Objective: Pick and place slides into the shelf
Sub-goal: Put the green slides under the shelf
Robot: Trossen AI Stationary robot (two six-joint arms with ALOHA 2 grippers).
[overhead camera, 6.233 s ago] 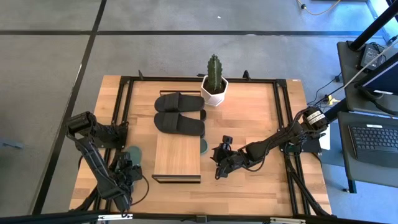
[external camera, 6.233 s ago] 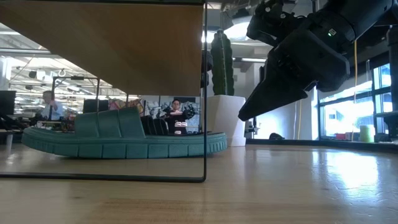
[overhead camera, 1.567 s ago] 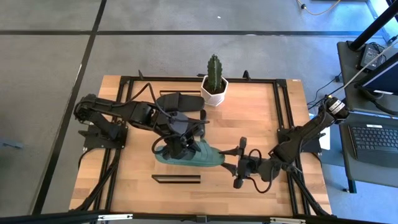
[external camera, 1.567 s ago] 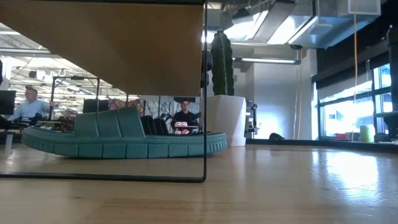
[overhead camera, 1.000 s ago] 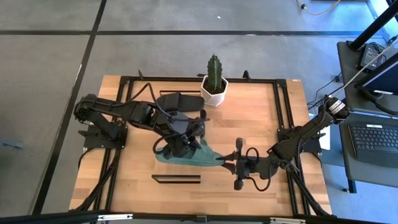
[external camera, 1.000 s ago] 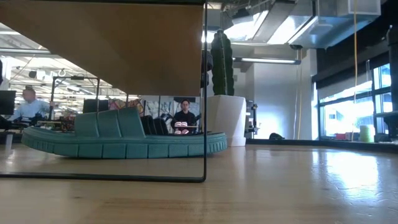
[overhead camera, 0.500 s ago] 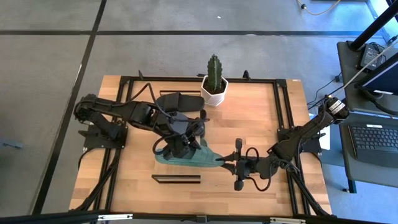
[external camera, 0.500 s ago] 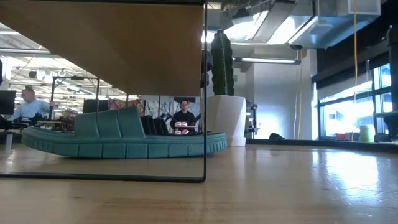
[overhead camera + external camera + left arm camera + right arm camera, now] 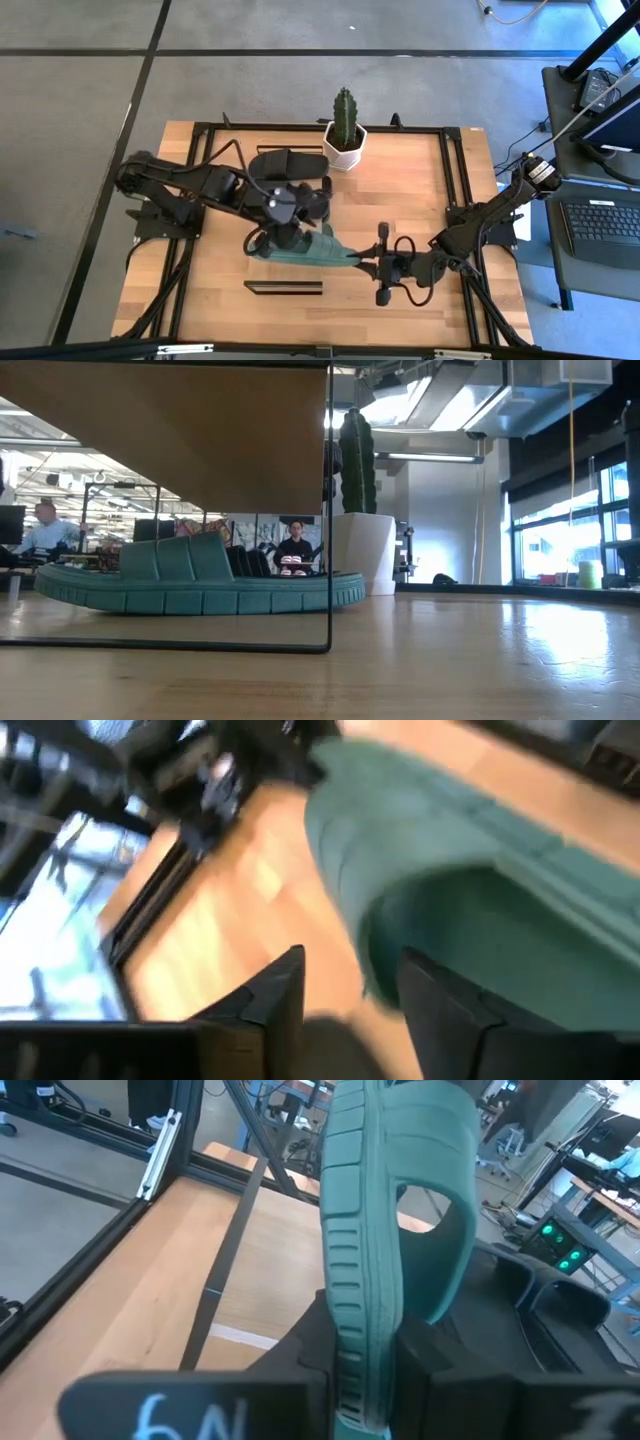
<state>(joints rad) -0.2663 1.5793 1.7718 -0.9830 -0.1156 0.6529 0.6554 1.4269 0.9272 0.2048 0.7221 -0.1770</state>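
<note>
The right gripper (image 9: pixel 360 263) is raised over the near middle of the table (image 9: pixel 400 190), its jaws clamped on one end of a green slide (image 9: pixel 322 252). In the right wrist view that slide (image 9: pixel 400 1200) stands on edge between the dark fingers (image 9: pixel 310 1345), sole to one side and strap to the other. The left gripper (image 9: pixel 285 230) reaches in from the far left corner and is at the other end of the same slide. Its wrist view shows the green strap (image 9: pixel 480 900) close ahead, but its jaws are open and not clasping the slide.

The shelf (image 9: pixel 285 280) stands mid-table, left of centre, its light plank top almost matching the tabletop and its thin black frame showing along the near side. The held slide stretches across the near part of the shelf top and out past its right side; whether it touches the plank is unclear.

In the low view a second green slide (image 9: pixel 190 585) lies flat on the table under the shelf plank (image 9: pixel 160 430), inside the black frame.

A black slide (image 9: pixel 288 161) lies behind the left arm, just beside a cactus in a white pot (image 9: pixel 344 135) at the far edge.
</note>
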